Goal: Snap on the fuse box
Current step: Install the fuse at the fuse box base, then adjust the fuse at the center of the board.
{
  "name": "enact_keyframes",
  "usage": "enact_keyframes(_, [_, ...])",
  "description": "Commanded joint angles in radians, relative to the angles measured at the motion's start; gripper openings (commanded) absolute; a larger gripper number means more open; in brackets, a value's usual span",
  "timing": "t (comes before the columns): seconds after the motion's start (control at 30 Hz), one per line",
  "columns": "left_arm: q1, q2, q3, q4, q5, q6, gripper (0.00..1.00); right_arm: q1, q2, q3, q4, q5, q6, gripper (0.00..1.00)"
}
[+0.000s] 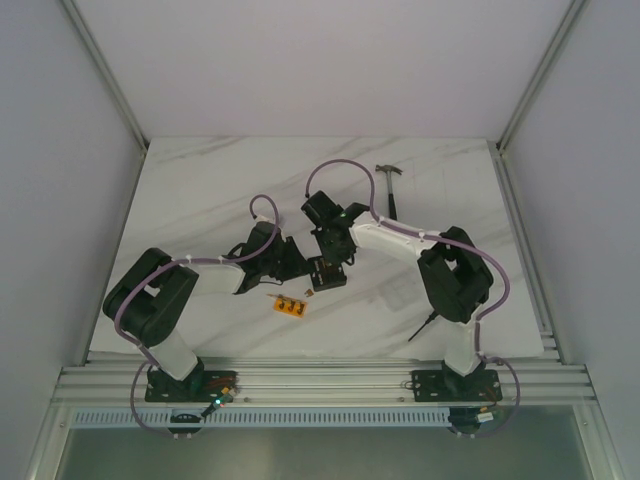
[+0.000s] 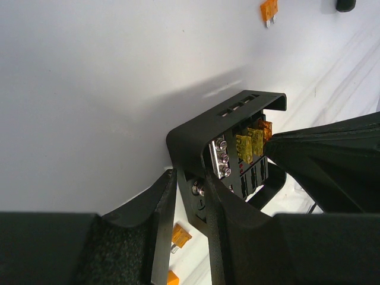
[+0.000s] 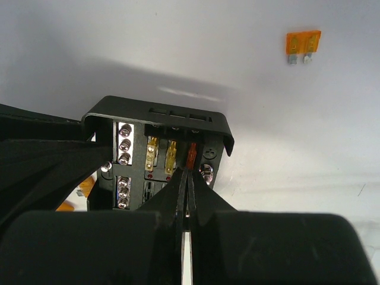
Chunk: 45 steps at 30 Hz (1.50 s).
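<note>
Black fuse box point(image 2: 202, 127) edge clamped by left gripper point(image 2: 190, 185); right gripper point(image 3: 186, 177) pinched shut on orange fuse point(image 3: 191, 155).

Bright even light, soft grey shadow behind the fuse box point(image 3: 160, 116), faint glare streak within it, foreground nearer than box blurred.

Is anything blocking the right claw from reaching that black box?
Nothing visible: the right gripper is at the fuse box, pinching a fuse in its slots, while the left gripper holds the box.
</note>
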Motion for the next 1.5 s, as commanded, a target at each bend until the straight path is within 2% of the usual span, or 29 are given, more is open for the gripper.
enact_keyframes(0.0, [-0.009,0.013,-0.020,-0.048,-0.008,0.005,0.34,0.003,0.220,-0.100,-0.016,0.014,-0.013,0.00])
enact_keyframes(0.1, [-0.009,0.012,-0.022,-0.048,-0.008,0.006,0.34,0.004,0.229,-0.101,-0.007,0.024,-0.020,0.00])
enact_keyframes(0.23, [-0.009,-0.004,-0.027,-0.048,-0.010,0.005,0.35,0.006,0.096,-0.089,0.020,-0.018,-0.041,0.00])
enact_keyframes(0.27, [-0.009,-0.009,-0.027,-0.049,-0.012,0.005,0.35,0.006,0.052,-0.077,0.020,-0.025,-0.047,0.05])
enact_keyframes(0.37, [-0.009,-0.025,-0.027,-0.049,-0.013,0.007,0.37,0.005,-0.064,-0.044,0.020,-0.028,-0.067,0.14])
enact_keyframes(0.47, [-0.009,-0.050,-0.032,-0.050,-0.015,0.007,0.43,-0.006,-0.130,-0.011,-0.003,-0.022,-0.096,0.30])
enact_keyframes(0.53, [-0.009,-0.077,-0.042,-0.050,-0.019,0.008,0.48,-0.026,-0.140,0.004,-0.016,-0.001,-0.110,0.35])
enact_keyframes(0.73, [-0.003,-0.182,-0.073,-0.086,-0.067,0.027,0.62,-0.114,-0.108,0.036,-0.009,-0.001,-0.163,0.43])
enact_keyframes(1.0, [0.024,-0.245,-0.092,-0.113,-0.107,0.064,0.81,-0.181,0.051,0.163,0.002,-0.040,-0.238,0.53])
enact_keyframes(1.2, [0.035,-0.298,-0.106,-0.115,-0.119,0.083,0.90,-0.210,0.157,0.244,0.001,-0.084,-0.273,0.53])
enact_keyframes(1.47, [0.043,-0.301,-0.110,-0.116,-0.126,0.092,0.94,-0.217,0.225,0.285,-0.008,-0.116,-0.302,0.47])
